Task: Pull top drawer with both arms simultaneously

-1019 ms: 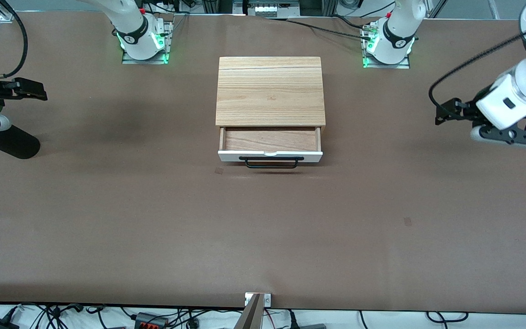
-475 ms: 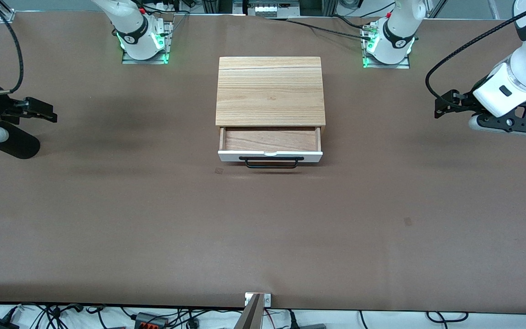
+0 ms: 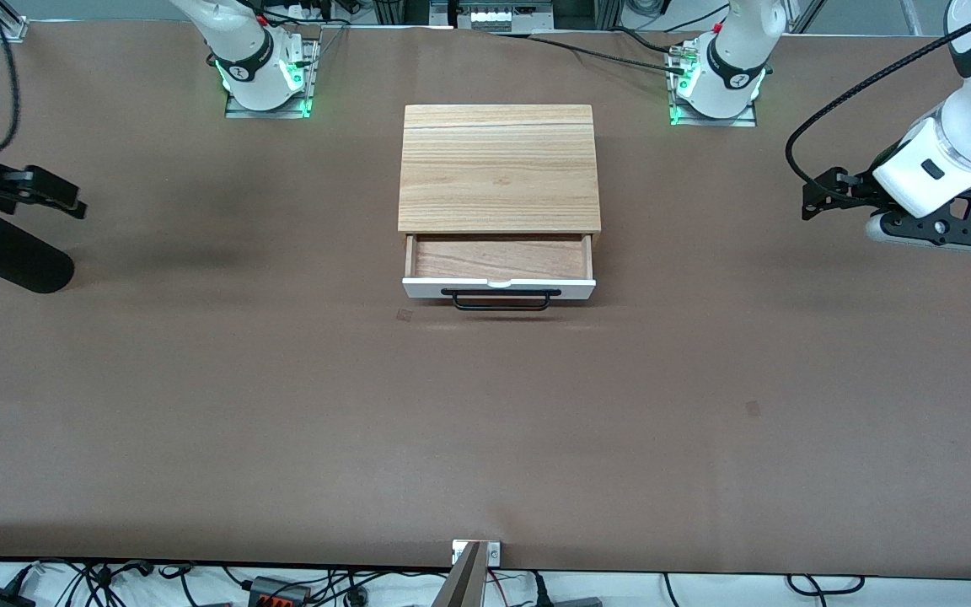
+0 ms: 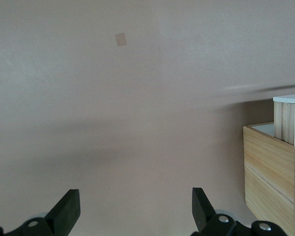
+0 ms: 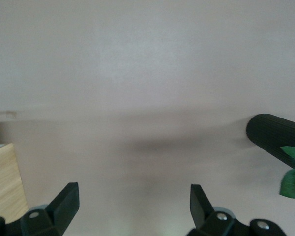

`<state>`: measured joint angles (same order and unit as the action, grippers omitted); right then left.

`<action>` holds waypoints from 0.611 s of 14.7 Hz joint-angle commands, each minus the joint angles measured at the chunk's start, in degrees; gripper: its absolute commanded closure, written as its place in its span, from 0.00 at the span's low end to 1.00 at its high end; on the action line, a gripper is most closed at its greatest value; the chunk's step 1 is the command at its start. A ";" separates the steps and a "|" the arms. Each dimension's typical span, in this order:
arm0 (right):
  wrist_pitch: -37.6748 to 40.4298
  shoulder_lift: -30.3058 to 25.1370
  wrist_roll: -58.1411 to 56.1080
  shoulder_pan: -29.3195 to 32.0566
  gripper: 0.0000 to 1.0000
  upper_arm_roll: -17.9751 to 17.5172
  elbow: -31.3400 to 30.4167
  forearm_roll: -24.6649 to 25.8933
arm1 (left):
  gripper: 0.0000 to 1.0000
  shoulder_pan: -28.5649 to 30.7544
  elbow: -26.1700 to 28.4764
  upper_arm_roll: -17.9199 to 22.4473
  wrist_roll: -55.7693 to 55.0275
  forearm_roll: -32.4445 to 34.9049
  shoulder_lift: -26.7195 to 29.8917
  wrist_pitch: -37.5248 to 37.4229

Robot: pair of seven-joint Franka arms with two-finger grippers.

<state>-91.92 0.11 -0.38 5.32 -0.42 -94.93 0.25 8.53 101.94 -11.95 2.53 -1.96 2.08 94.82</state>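
Note:
The top drawer (image 3: 499, 288) of the light-wood cabinet (image 3: 499, 167) stands pulled out. Its white front, black bar handle (image 3: 500, 301) and brown inside (image 3: 498, 257) all show. My left gripper (image 3: 814, 202) is open and empty over the bare table toward the left arm's end, well away from the cabinet. In the left wrist view the gripper (image 4: 136, 206) points at bare table, with the cabinet's side (image 4: 273, 167) and the drawer's end (image 4: 287, 123) at the right edge. My right gripper (image 3: 68, 198) is open and empty over the table toward the right arm's end. It also shows in the right wrist view (image 5: 132, 201).
A black ribbed cylinder (image 3: 18, 261) lies at the right arm's end of the table, with green leaves (image 5: 292, 179) beside it. Small tape patches (image 3: 404, 315) (image 3: 753, 409) mark the brown table. The arms' bases (image 3: 266, 76) (image 3: 717, 80) stand at the table's edge farthest from the front camera.
My right gripper swung toward the cabinet, then drew back toward the table's end. My left gripper shifted slightly a second ago and has held still since. The drawer has not moved.

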 commanded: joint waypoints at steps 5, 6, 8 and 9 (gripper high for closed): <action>0.34 0.86 1.00 -0.57 0.00 0.68 1.41 0.19 | 0.00 0.09 0.63 -0.62 -0.68 1.69 0.91 -0.08; 0.69 0.86 1.34 -0.92 0.00 0.68 1.85 0.37 | 0.00 0.09 0.63 -0.62 -0.68 1.69 0.91 -0.17; 3.05 0.86 2.05 -0.92 0.00 0.50 2.20 0.20 | 0.00 0.09 0.63 -0.62 -0.68 1.69 0.82 -0.34; 3.33 0.77 2.05 -1.01 0.00 0.50 2.20 0.11 | 0.00 0.09 0.63 -0.62 -0.60 1.69 0.82 -0.34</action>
<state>-90.63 0.55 0.31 4.89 -0.04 -94.27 0.24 8.47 101.95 -12.20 2.53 -1.94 2.07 94.71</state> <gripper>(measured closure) 0.000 0.000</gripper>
